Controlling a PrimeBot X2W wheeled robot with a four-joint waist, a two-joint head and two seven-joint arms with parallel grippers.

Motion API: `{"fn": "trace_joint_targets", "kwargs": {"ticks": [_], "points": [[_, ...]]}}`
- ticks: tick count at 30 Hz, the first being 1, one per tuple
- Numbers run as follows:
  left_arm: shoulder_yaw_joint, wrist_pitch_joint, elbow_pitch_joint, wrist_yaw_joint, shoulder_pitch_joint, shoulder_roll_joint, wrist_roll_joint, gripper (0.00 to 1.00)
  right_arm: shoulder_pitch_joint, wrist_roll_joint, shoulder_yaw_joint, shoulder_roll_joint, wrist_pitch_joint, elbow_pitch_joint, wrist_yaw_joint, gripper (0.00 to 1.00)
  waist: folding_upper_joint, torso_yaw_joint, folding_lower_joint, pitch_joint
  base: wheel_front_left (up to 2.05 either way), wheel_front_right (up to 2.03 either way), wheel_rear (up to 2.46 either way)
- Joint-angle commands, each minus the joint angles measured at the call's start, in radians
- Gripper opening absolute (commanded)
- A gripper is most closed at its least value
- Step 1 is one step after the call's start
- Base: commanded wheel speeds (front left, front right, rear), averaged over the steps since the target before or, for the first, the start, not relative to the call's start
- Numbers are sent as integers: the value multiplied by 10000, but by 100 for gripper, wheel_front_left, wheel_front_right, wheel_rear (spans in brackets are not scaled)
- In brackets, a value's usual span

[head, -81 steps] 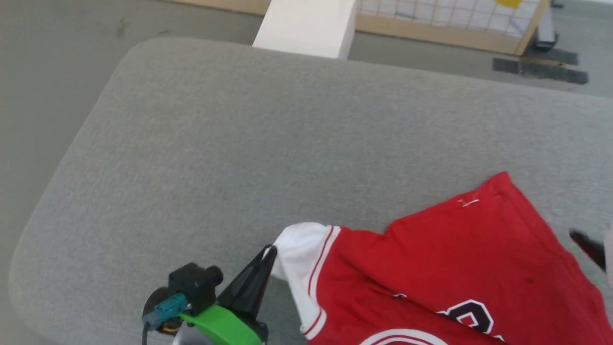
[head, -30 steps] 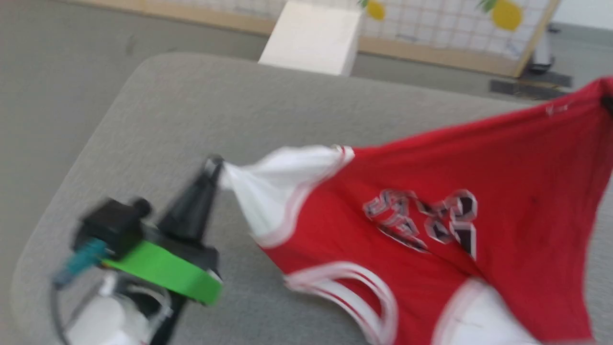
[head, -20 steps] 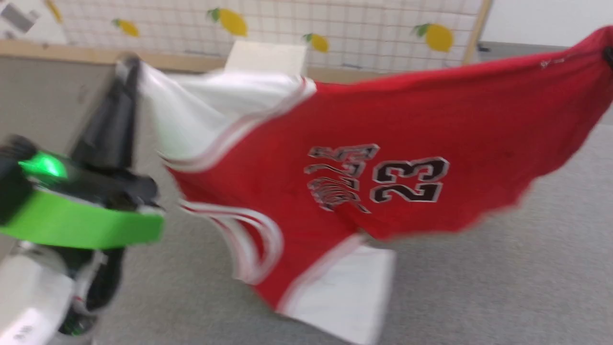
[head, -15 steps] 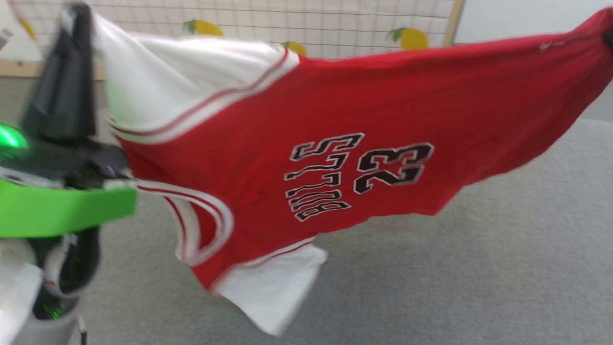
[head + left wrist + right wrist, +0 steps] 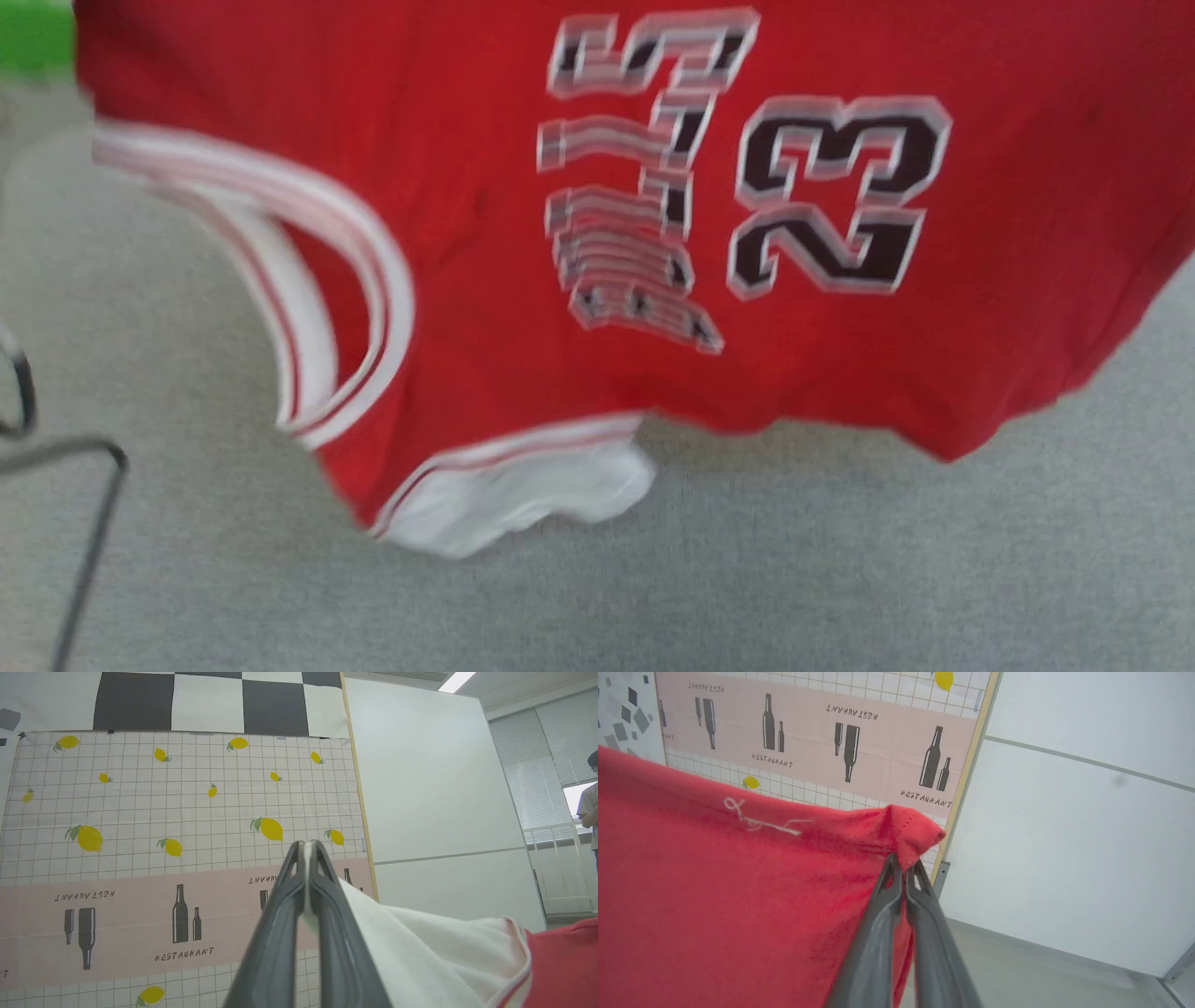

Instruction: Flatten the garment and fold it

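There's the left gripper (image 5: 307, 845), two long dark-grey fingers (image 5: 275, 942) tapering to slim tips; the right gripper (image 5: 903, 863) looks identical. Bright green band (image 5: 35, 37), thin dark cable (image 5: 89, 541).

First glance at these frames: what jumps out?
The red sports T-shirt hangs spread across the head view above the grey padded surface, with a black, white-edged 23 at upper right. Each wrist view shows a grip: the left pincer is shut on the white sleeve, and the right pincer is shut on a red corner. A lemon-print wall cloth hangs behind.
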Motion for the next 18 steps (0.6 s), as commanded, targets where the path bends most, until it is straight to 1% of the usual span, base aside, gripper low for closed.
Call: {"fn": "trace_joint_targets", "kwargs": {"ticks": [1,4,8,13,15,18], "points": [[-147,-16,486,-170,-646,49,201,0,-533,-140,173,-80,-296,436,-19,0,-1,-234,0,1501,0,0,0],[-504,-174,1652,-494,-1929,-166,506,0,-1671,-309,415,-96,-885,1442,-19,0,-1,-247,0,2168,0,0,0],[-889,-631,3458,-853,-3946,-457,1140,0,-3372,-683,569,142,-1780,3027,-19,0,-1,-299,0,2911,0,0,0],[-1131,-1492,5332,-1054,-6001,-940,1724,0,-4942,-1244,861,405,-2874,4630,-19,0,-1,-301,0,3399,0,0,0],[-1209,-1883,5992,-1131,-6547,-1113,1876,0,-5421,-1504,945,510,-3365,5206,-19,0,-1,-269,0,3522,0,0,0],[-1441,-2385,6844,-1294,-6840,-1401,2028,0,-5817,-1621,1078,791,-3976,6038,-19,0,-1,-163,0,3650,0,0,0]]}}
